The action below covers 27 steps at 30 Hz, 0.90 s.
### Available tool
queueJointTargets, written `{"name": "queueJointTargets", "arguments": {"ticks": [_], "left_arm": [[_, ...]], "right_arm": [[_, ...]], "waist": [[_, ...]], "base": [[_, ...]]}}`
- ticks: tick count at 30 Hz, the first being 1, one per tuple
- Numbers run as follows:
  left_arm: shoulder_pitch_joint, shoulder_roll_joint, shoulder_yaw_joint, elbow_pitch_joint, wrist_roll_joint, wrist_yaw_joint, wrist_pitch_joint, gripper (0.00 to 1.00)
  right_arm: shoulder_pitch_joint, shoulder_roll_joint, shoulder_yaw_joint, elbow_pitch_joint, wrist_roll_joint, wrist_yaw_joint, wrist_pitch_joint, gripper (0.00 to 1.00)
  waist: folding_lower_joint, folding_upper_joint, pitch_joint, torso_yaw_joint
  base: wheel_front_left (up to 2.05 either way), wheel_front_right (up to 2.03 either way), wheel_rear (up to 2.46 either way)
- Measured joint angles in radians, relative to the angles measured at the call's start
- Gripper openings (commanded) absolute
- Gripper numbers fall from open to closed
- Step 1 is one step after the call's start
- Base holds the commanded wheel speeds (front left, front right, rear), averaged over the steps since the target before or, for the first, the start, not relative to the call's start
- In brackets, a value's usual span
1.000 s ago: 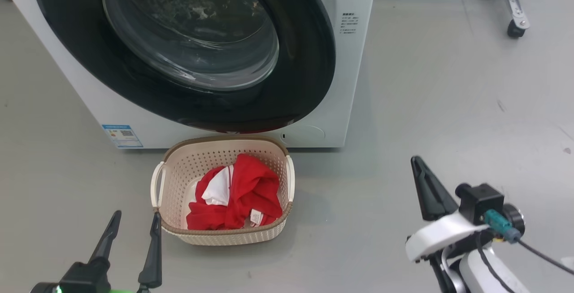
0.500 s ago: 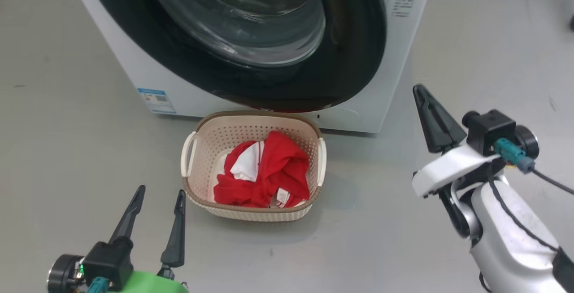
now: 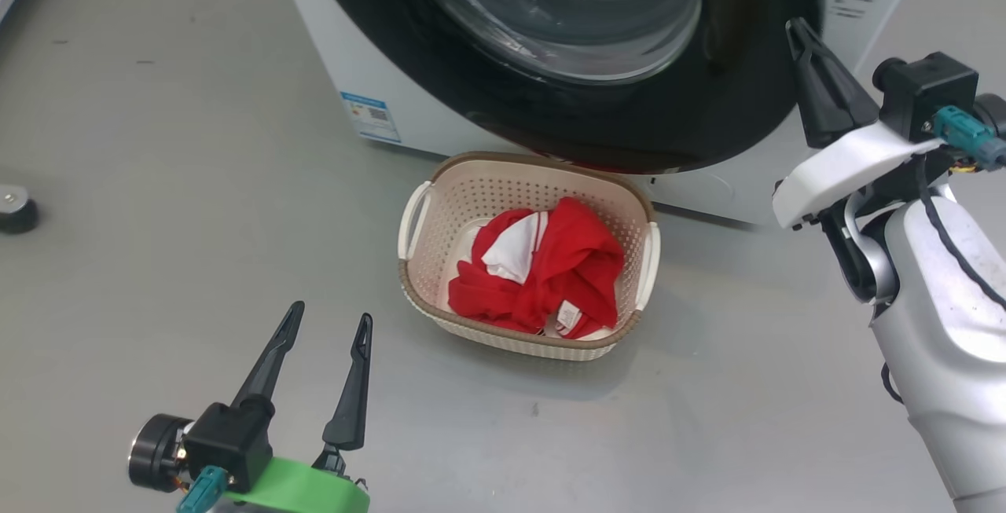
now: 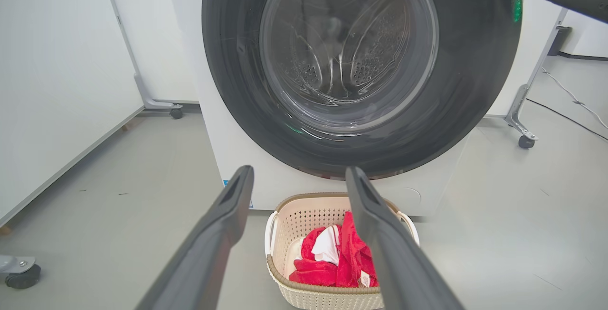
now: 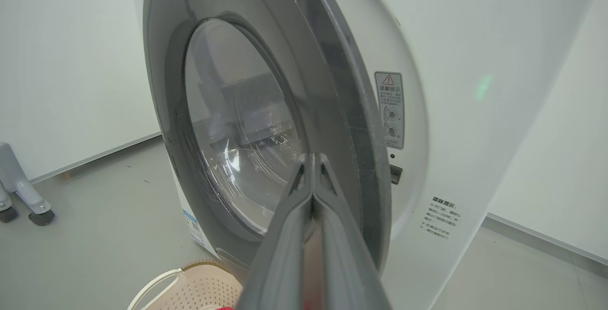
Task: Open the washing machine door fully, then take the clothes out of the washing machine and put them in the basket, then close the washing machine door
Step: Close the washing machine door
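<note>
- At the left, the left gripper (image 3: 328, 315) hangs low over the grey floor (image 3: 157, 183). Its two dark fingers are spread wide and hold nothing.
- Just right of it, the basket (image 3: 471, 199) sits on the floor close against the foot of the washing machine (image 3: 723, 187), partly under the door's lower curve.
- The clothes (image 3: 566, 261) lie bunched inside the basket, a heap of red cloth with white parts. The unloading looks finished.
- Above the basket, the washing machine door (image 3: 511, 112) covers most of the machine's front. Through its glass, the steel drum (image 4: 332, 63) looks bare, with no red inside.
- Seen from the right wrist, the door's free edge stands a little off the front. A warning sticker (image 5: 389, 110) and the latch slot (image 5: 395, 174) are uncovered beside it. I judge the door nearly shut but not latched.
- At the right, the right gripper (image 3: 798, 30) is raised by the door's right edge, its fingers pressed together and empty. I cannot tell whether it touches the door.
- What seems left is a final push to latch the door.
</note>
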Motion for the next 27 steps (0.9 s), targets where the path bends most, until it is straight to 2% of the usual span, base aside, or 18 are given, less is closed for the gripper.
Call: {"name": "queueJointTargets", "arguments": {"ticks": [9,27], "left_arm": [[-0.007,-0.007,0.008,0.025,0.0,-0.001,-0.009,1.0],[-0.039,-0.016,0.006,0.029,0.0,-0.009,-0.026,1.0]], "right_arm": [[-0.08,-0.001,0.0,0.075,0.0,0.027,0.013,0.0],[-0.206,-0.018,-0.024,0.165,0.002,0.036,0.021,0.0]], "waist": [[0.0,0.0,0.026,0.063],[0.0,0.0,0.078,0.076]], "base": [[0.0,0.0,0.0],[0.0,0.0,0.0]]}}
